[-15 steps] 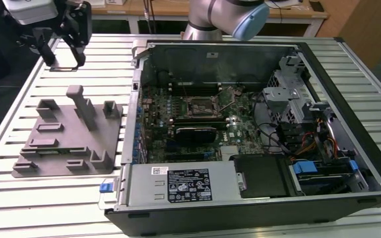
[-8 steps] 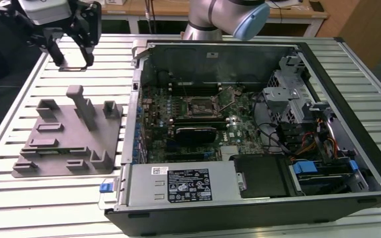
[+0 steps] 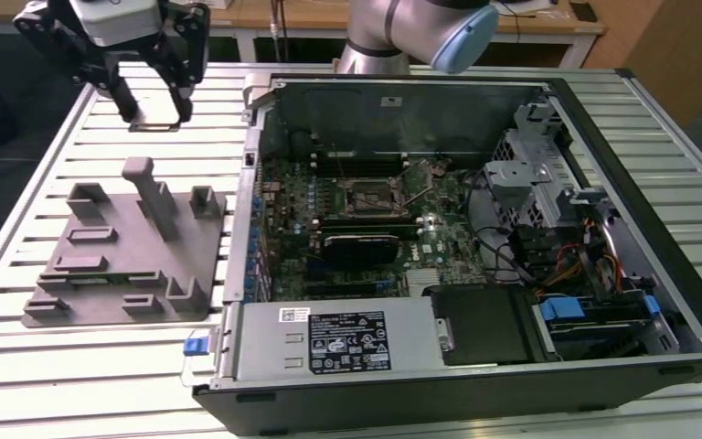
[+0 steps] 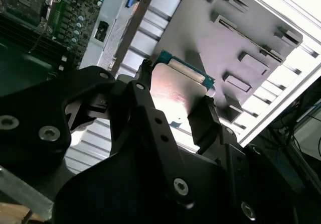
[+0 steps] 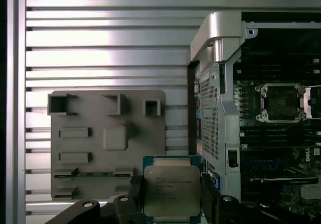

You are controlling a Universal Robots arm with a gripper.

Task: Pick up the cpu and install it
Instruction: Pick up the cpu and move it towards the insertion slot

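While scanning the first wrist view, find the cpu (image 5: 171,191) pinched by two opposite edges between the black fingers (image 5: 134,190) of the gripper (image 3: 156,116), closed to the chip's width and no tighter. Hangs over the ribbed metal table (image 3: 70,384), high above the case-side edge of the grey fixture block (image 3: 120,256), clear of its posts and pockets. Carries the chip flat, lid turned toward both wrist cameras.

Look for the socket (image 3: 369,194) to the exterior view's right of the gripper, well apart from it, down on the green motherboard (image 3: 449,240) inside the open computer case (image 3: 253,174). Puts the case's pale side wall squarely between chip and socket. Offers no long axis to speak of, being square. Seems, judging by the first wrist view, to hold its edges roughly parallel to the socket's frame.

Shows a smooth silver-grey lid with rounded corners on a thin blue-green board. Contrasts with the socket's dark square well and bright metal bracket, the fixture's dull moulded plastic, and the table's shiny grooved slats.
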